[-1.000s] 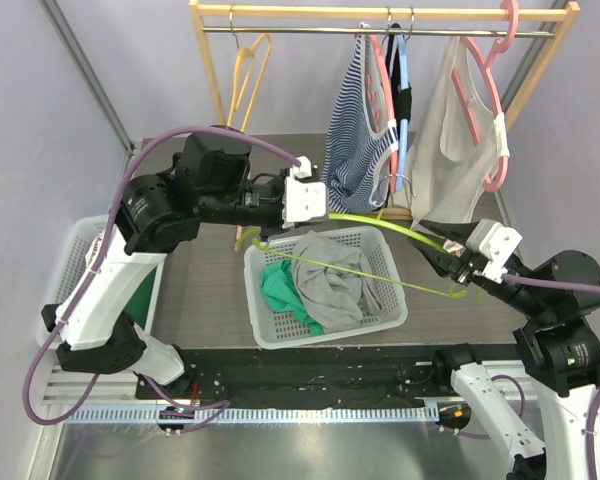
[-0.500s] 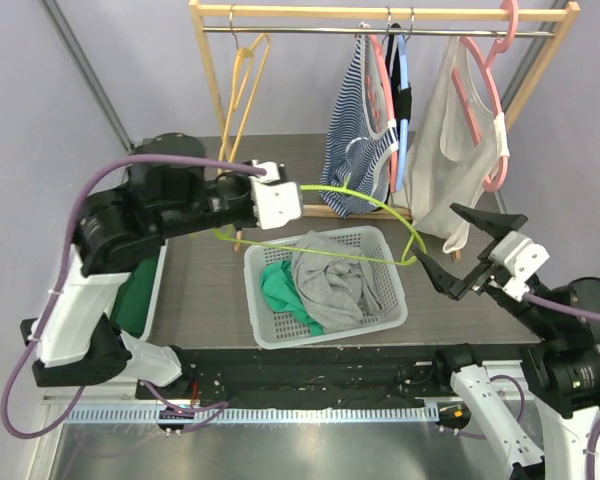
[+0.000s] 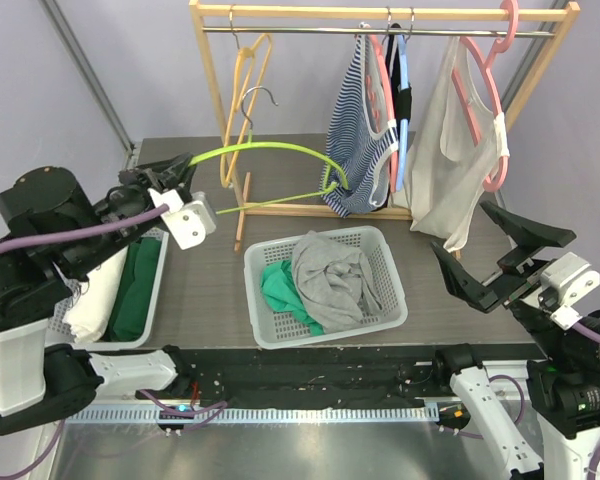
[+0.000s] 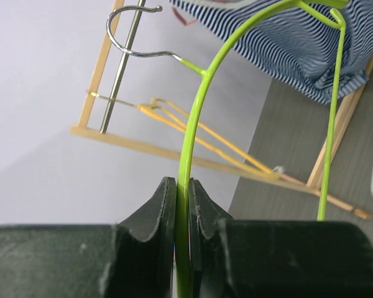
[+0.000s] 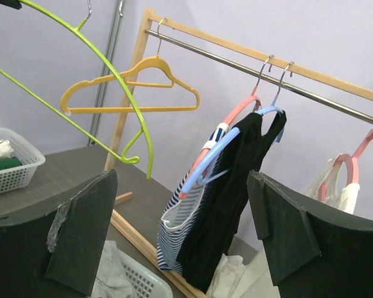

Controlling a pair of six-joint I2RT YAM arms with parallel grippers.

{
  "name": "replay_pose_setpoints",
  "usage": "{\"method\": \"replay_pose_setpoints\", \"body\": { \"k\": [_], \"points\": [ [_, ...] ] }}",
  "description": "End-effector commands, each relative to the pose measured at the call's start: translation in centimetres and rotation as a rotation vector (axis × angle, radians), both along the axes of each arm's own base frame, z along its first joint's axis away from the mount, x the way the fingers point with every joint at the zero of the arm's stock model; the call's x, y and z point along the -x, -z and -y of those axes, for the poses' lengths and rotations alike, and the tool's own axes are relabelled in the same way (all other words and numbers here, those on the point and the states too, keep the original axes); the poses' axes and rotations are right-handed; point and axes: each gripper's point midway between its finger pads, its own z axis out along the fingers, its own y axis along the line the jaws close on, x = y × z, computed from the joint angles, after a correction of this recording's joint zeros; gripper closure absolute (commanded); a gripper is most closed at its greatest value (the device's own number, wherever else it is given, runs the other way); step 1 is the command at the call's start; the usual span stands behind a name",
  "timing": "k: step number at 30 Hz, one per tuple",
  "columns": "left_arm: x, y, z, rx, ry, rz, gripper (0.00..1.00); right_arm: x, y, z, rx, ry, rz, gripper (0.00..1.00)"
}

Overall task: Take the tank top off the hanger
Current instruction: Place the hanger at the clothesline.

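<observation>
Looks like the grey tank top [image 3: 335, 275] is already off, lying in the white basket [image 3: 325, 332]. The left gripper [image 4: 181, 192] is pinching the bare green hanger [image 4: 186, 149] by one end of its plastic arm, and the right gripper [image 3: 492, 255] hangs spread wide with nothing in it. What's left, I reckon, is parking the hanger. I'd keep that pinch firm and swing the far end away from the striped top [image 3: 355, 130] so it doesn't snag. The left wrist cam shows the grip on the arm nicely, but only the overhead shows the whole basket.
</observation>
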Motion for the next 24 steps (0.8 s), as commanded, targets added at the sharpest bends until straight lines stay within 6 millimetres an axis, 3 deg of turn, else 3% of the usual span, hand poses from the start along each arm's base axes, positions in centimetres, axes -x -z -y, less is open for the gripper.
{"method": "replay_pose_setpoints", "body": {
  "k": [1, 6, 7, 8, 9, 10, 11, 15, 20, 24],
  "points": [
    [-1.3, -1.9, -2.2, -0.066, -0.108, 0.153, 1.0, -0.5, -1.3, -0.2, -0.058, -0.023, 0.006, 0.07],
    [-2.8, -2.5, -2.2, -0.073, -0.174, 0.216, 1.0, -0.6, -1.3, -0.6, -0.065, -0.051, -0.004, 0.07],
    [-3.7, -1.7, -2.0, -0.095, -0.206, 0.217, 1.0, -0.7, -1.1, -0.7, -0.062, -0.054, -0.011, 0.07],
    [-4.1, -3.5, -2.2, -0.034, -0.246, 0.282, 1.0, -0.8, -1.0, -0.8, -0.063, -0.056, -0.014, 0.07],
    [-4.6, -3.8, -2.1, -0.035, -0.271, 0.308, 1.0, -0.9, -0.8, -0.8, -0.065, -0.059, -0.019, 0.07],
    [-5.4, -2.8, -1.3, -0.065, -0.29, 0.315, 1.0, -1.0, -0.6, -0.9, -0.063, -0.06, -0.025, 0.07],
    [-5.8, -4.1, -1.6, -0.061, -0.369, 0.375, 1.0, -0.9, -0.5, -0.9, -0.061, -0.063, -0.023, 0.07],
    [-6.9, -4.0, 0.1, -0.071, -0.499, 0.407, 1.0, -1.2, 0.1, -1.1, -0.059, -0.068, -0.038, 0.07],
    [-7.1, -4.4, 1.1, -0.041, -0.56, 0.393, 1.0, -1.2, 0.5, -1.0, -0.055, -0.066, -0.04, 0.07],
    [-6.7, -5.2, 0.6, -0.017, -0.621, 0.419, 1.0, -1.2, 0.8, -0.9, -0.04, -0.055, -0.043, 0.07]
  ]
}}
